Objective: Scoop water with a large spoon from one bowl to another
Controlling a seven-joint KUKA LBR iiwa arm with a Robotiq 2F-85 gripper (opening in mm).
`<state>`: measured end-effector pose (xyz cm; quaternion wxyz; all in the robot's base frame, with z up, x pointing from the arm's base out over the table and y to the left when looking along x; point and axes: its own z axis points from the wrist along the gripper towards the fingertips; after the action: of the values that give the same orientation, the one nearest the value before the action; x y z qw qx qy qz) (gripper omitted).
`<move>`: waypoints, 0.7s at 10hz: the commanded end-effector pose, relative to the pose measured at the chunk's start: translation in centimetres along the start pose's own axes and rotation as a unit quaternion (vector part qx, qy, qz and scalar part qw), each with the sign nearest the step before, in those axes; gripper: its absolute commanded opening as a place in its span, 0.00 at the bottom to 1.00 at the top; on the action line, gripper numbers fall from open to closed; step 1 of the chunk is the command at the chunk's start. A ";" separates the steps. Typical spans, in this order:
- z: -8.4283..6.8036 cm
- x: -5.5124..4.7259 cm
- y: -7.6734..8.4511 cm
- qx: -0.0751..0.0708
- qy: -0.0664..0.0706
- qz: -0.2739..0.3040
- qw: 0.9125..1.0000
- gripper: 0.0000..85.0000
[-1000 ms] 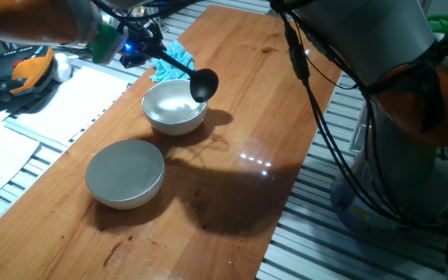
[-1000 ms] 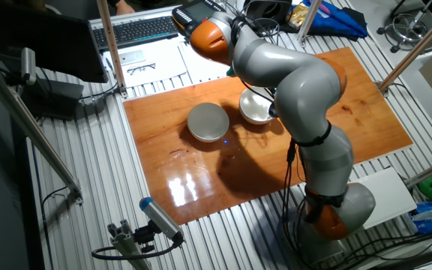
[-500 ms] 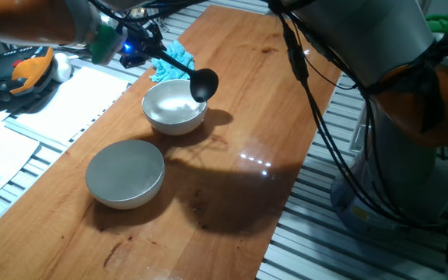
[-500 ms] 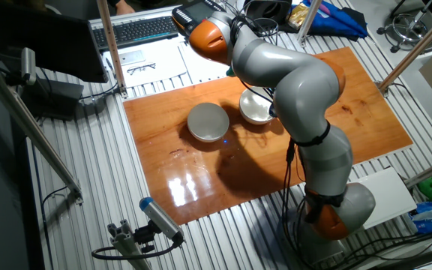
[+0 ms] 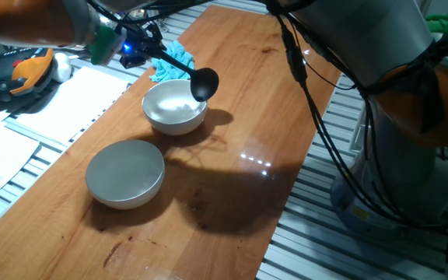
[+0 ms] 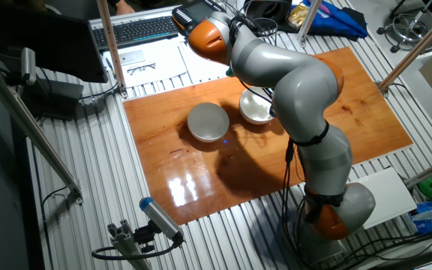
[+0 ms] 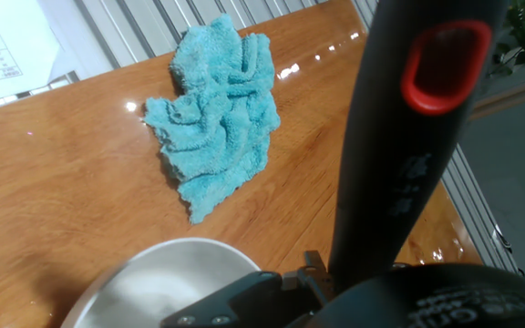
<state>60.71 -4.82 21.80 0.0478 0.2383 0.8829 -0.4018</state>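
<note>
On the table [image 5: 247,117]: two bowls [image 5: 175,106]; in my gripper, one ladle [image 5: 204,84].

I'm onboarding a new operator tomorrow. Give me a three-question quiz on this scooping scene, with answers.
1. True or false: the ladle's scoop rests on the wooden table.
2. Which lies beyond the bowls: A) a blue cloth, B) a red mug, C) a sponge?
3. Fill in: the scoop hangs over the rim of the ____ of the two bowls, counted from the cloth.

Key:
1. False; it hangs above the white bowl.
2. A, the blue cloth.
3. Nearer; the grey bowl sits apart from it.
</note>
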 end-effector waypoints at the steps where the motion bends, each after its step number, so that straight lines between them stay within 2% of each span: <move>1: 0.0 0.0 0.0 -0.001 0.000 0.000 1.000 0.00; 7: 0.0 0.0 -0.1 -0.007 -0.010 0.000 1.000 0.00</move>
<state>60.64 -4.84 21.92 0.0582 0.2323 0.8848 -0.3997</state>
